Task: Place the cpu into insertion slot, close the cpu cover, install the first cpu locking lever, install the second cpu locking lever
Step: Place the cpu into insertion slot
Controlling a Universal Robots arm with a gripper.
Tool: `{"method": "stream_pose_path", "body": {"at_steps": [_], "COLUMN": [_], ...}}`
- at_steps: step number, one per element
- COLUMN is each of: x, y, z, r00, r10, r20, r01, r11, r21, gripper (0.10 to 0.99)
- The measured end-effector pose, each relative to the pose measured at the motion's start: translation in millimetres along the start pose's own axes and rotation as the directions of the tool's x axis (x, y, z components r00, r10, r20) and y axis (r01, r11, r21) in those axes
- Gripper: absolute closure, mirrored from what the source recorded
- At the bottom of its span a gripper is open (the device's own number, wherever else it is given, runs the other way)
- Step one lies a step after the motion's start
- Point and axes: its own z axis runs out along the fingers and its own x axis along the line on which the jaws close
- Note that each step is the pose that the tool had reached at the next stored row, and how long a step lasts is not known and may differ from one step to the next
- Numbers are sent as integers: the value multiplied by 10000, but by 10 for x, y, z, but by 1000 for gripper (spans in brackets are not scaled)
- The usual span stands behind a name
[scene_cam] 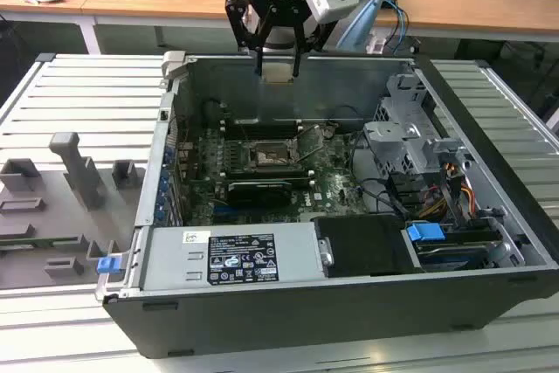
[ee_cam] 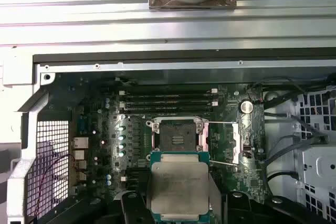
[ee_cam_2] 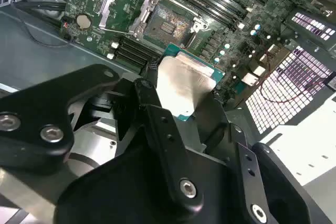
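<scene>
- Exterior view: the gripper (scene_cam: pixel 278 60) hangs over the far wall of the open computer case (scene_cam: pixel 489 216), clenched on the cpu (scene_cam: pixel 278 72), which it holds flat between its fingertips. The insertion slot (scene_cam: pixel 272 156) lies down on the board, lower than the cpu and nearer the camera, well apart from it.
- A white label (scene_cam: pixel 240 259) with small print lies on the grey box at the case's near edge, well away from the insertion slot; I leave the print unread.
- Second wrist view: the gripper (ee_cam_2: pixel 185 102) pinches the cpu (ee_cam_2: pixel 186 77) by two opposite edges. The insertion slot (ee_cam_2: pixel 168 24) is bare, and the cpu cover (ee_cam_2: pixel 105 11) is swung open beside it, so the way in looks free.
- First wrist view: the cpu (ee_cam: pixel 178 184) sits in the gripper (ee_cam: pixel 178 205) with its edges roughly parallel to the rim of the insertion slot (ee_cam: pixel 177 134), so the gap looks more like travel than twist.
</scene>
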Motion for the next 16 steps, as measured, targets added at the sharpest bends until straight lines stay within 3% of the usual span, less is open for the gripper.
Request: {"method": "stream_pose_path", "body": {"at_steps": [3, 11, 16], "x": [0, -1, -1], "y": [-1, -5, -5], "z": [10, 52, 56], "r00": [9979, 9975, 9934], "r10": [643, 703, 1141], "r20": [58, 62, 102], "r01": [-643, -703, -1141], "r11": [9979, 9975, 9935], "r21": [-15, -4, -19], "gripper": [557, 557, 557]}}
